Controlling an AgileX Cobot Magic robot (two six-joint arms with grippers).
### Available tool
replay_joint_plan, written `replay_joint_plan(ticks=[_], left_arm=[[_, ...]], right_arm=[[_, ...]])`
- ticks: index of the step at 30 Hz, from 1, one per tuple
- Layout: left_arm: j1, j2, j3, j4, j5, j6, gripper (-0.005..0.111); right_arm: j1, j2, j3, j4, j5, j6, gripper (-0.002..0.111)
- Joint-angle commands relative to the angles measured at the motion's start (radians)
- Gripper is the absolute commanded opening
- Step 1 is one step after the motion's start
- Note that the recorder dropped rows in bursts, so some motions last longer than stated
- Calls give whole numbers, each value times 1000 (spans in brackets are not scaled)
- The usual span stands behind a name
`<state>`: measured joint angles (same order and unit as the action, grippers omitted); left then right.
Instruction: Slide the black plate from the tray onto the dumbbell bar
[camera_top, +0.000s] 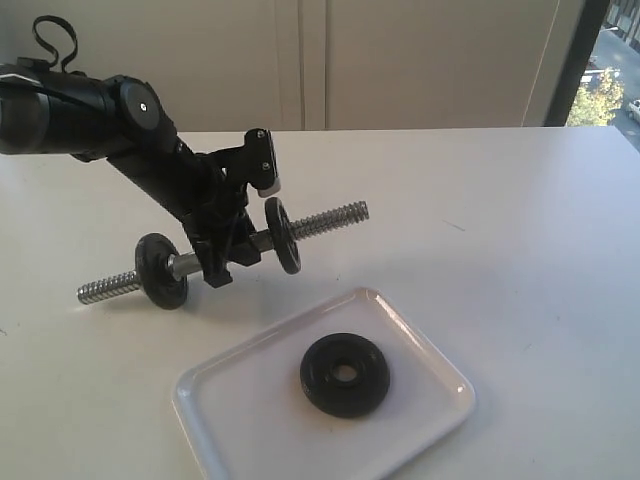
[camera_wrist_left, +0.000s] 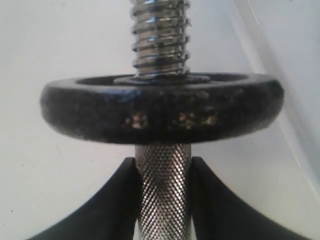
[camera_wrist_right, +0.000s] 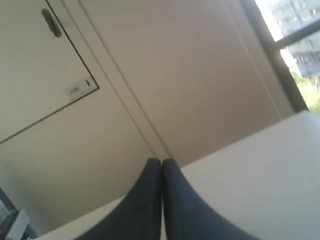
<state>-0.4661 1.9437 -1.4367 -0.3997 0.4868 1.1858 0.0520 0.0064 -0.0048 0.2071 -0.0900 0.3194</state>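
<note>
The plate (camera_top: 345, 375) matte black; the tray (camera_top: 240, 415) glossy white; the dumbbell bar (camera_wrist_left: 162, 195) silvery, cross-hatched at the grip, spiral-ridged at its ends; the table (camera_top: 520, 230) white

Black plate (camera_top: 345, 375) flat on tray (camera_top: 245, 415); left fingers (camera_top: 218, 268) clamp dumbbell bar (camera_top: 330, 218)

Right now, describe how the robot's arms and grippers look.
The left arm is matte black with thick round links, a round joint cap with a pale centre dot, a black cable loop and a white piece near the wrist. The left gripper has black fingers curving to narrow tips. The right gripper has similar dark tapering fingers; its arm is out of view.
</note>
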Motion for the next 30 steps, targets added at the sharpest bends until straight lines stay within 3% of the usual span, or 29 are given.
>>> replay_joint_plan(ticks=[1, 9, 12, 16, 19, 23, 27, 30], left_arm=[[5, -62, -19, -70, -37, -8, 0], [5, -60, -19, -70, -23, -2, 0], [5, -58, -19, -68, -21, -2, 0], [5, -58, -19, -68, -21, -2, 0], [5, -58, -19, -68, -21, 0, 0], [5, -58, -19, -68, -21, 0, 0], [5, -58, -19, -68, -23, -1, 0], [5, -58, -19, -68, -27, -1, 0]], right_arm=[[0, 72, -25, -2, 151, 5, 0], [20, 508, -294, 61, 359, -236, 0], [69, 705, -434, 265, 458, -536, 0], [144, 977, -600, 605, 589, -1079, 0], [199, 1149, -694, 753, 658, -1325, 2], [285, 1314, -796, 743, 686, -1394, 21], [364, 1434, -873, 682, 684, -1396, 56], [409, 1494, -893, 626, 632, -1375, 70]])
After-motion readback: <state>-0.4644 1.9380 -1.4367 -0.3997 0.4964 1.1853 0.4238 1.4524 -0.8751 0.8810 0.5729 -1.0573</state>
